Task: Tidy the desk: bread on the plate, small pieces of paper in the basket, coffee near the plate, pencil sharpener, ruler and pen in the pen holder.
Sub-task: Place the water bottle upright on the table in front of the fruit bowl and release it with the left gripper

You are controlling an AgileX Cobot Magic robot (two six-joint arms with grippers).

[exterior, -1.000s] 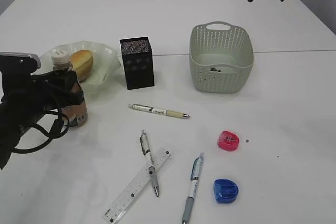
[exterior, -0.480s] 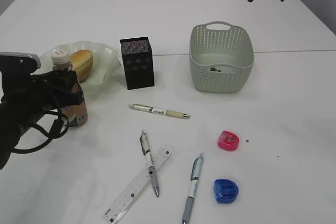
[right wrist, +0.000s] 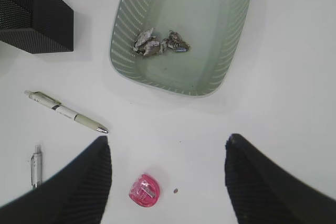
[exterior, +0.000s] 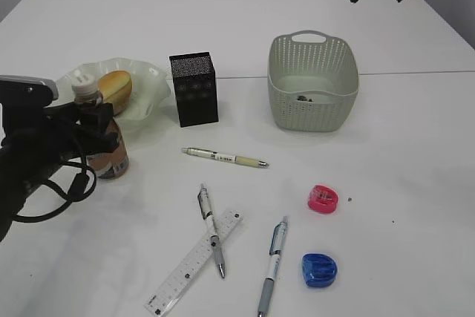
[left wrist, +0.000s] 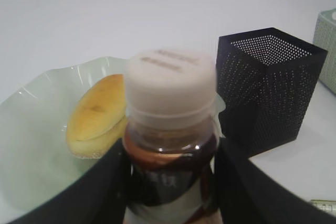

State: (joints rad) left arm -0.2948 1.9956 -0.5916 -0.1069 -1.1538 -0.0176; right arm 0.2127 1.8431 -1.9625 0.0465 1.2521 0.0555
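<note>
The coffee stood upright on the desk, just beside the front edge of the plate, in which the bread lay. The left pincer bracketed the bottle, one finger on each side at label height; whether the fingers pressed the bottle or stood just off it could not be told. The pen holder stood to the right of the plate, apart from it. Further right sat the basket with small crumpled pieces of paper on its floor. The right pincer hung high above the desk near the basket, its fingers spread wide and holding nothing. On the open desk in front lay a cream pen, a silver pen resting across the ruler, a blue-accented pen, a pink pencil sharpener and a blue pencil sharpener, all apart from the pen holder
</note>
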